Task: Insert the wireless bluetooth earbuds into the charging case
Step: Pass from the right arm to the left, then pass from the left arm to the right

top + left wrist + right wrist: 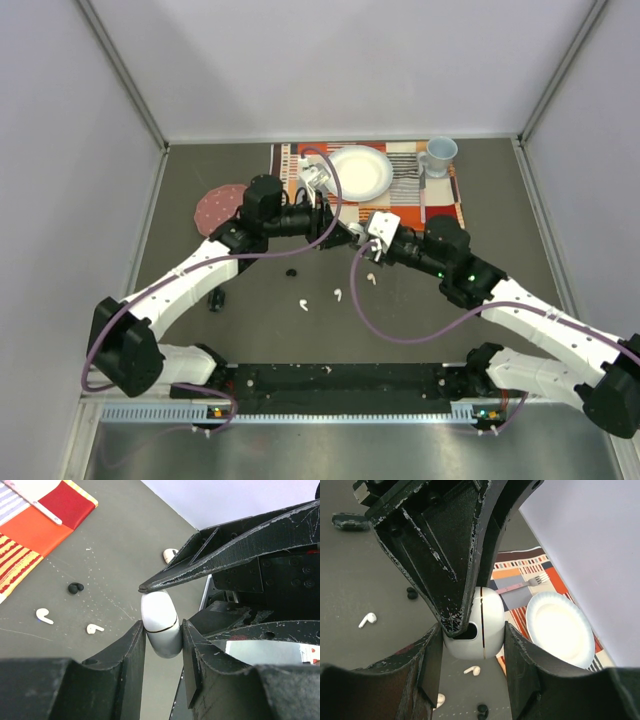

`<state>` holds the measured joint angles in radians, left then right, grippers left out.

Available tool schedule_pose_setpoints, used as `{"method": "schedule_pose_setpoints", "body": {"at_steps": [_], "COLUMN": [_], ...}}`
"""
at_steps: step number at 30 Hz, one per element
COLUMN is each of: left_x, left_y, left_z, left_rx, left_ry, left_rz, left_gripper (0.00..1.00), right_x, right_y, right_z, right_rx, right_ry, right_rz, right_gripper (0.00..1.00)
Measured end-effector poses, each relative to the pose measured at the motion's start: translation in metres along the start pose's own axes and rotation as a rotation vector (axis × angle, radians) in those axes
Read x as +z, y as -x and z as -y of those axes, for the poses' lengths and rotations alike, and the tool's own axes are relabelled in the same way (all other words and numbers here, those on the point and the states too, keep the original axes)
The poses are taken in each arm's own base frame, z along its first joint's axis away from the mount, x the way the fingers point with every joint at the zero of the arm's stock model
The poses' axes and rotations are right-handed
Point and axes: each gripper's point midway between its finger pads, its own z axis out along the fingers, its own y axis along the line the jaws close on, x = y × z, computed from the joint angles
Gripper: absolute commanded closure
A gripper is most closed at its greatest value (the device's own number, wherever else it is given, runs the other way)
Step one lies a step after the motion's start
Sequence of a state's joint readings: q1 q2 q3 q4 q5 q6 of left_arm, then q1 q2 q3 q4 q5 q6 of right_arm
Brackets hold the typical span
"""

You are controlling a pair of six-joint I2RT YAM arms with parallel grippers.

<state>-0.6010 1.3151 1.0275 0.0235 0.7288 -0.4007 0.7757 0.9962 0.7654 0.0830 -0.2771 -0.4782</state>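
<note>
left wrist view: the left gripper (163,632) squeezes the small round white plastic charging case (158,611) by its thin sides; the right gripper (472,635) hugs its wide sides; together they hold it up over the middle of the grey table (120,535); the tiny white earbuds (44,615) and a tiny black earbud (75,587) lie loose on the table, none inside; i think the right gripper must let go next; let one gripper hold firm while the other opens; black fingers hide much of the lid; i see no pink buds.
</note>
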Motion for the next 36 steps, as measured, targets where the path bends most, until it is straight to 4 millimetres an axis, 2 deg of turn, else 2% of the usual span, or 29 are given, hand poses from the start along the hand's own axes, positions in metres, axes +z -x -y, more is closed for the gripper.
{"method": "schedule_pose_setpoints", "body": {"at_steps": [1, 2, 3, 4, 9, 13, 15, 17, 19, 22, 24, 28, 30, 36], "left_x": [0.000, 0.001, 0.001, 0.001, -0.002, -0.019, -0.032, -0.047, -0.059, -0.073, -0.078, -0.080, -0.080, -0.093], "left_y": [0.000, 0.000, 0.000, 0.000, -0.004, 0.003, 0.013, 0.027, 0.038, 0.044, 0.040, 0.026, 0.025, 0.040], "left_z": [0.000, 0.000, -0.001, -0.002, -0.014, -0.019, -0.022, -0.021, -0.017, -0.007, -0.003, 0.001, 0.003, 0.030], "left_rx": [0.002, 0.005, 0.007, 0.017, 0.071, 0.164, 0.217, 0.284, 0.355, 0.446, 0.503, 0.584, 0.601, 0.669], "left_ry": [0.000, 0.001, 0.002, 0.009, 0.073, 0.162, 0.227, 0.271, 0.285, 0.272, 0.252, 0.202, 0.189, 0.112], "left_rz": [-0.001, -0.001, -0.001, 0.000, 0.009, 0.071, 0.126, 0.198, 0.282, 0.392, 0.453, 0.503, 0.519, 0.641], "left_gripper": [1.00, 1.00, 1.00, 1.00, 1.00, 1.00, 1.00, 1.00, 1.00, 1.00, 1.00, 1.00, 1.00, 1.00], "right_x": [0.000, 0.000, 0.000, 0.000, -0.001, -0.014, -0.020, -0.025, -0.028, -0.026, -0.021, -0.006, 0.000, 0.004], "right_y": [-0.001, -0.001, -0.001, 0.000, 0.024, 0.037, 0.042, 0.052, 0.071, 0.099, 0.106, 0.095, 0.090, 0.078], "right_z": [0.000, 0.001, 0.001, 0.002, 0.014, 0.020, 0.027, 0.040, 0.058, 0.084, 0.088, 0.066, 0.055, 0.029], "right_rx": [0.000, 0.004, 0.013, 0.020, 0.076, 0.205, 0.301, 0.416, 0.530, 0.691, 0.783, 0.924, 0.954, 0.981], "right_ry": [-0.003, -0.006, -0.010, -0.017, -0.084, -0.137, -0.179, -0.233, -0.270, -0.293, -0.278, -0.173, -0.120, -0.009], "right_rz": [-0.002, -0.003, -0.003, 0.003, 0.088, 0.119, 0.109, 0.083, 0.084, 0.122, 0.137, 0.081, 0.052, -0.006], "right_gripper": [0.40, 0.30, 0.12, 0.01, 0.01, 0.01, 0.01, 0.01, 0.01, 0.01, 0.01, 0.07, 0.07, 0.07]}}
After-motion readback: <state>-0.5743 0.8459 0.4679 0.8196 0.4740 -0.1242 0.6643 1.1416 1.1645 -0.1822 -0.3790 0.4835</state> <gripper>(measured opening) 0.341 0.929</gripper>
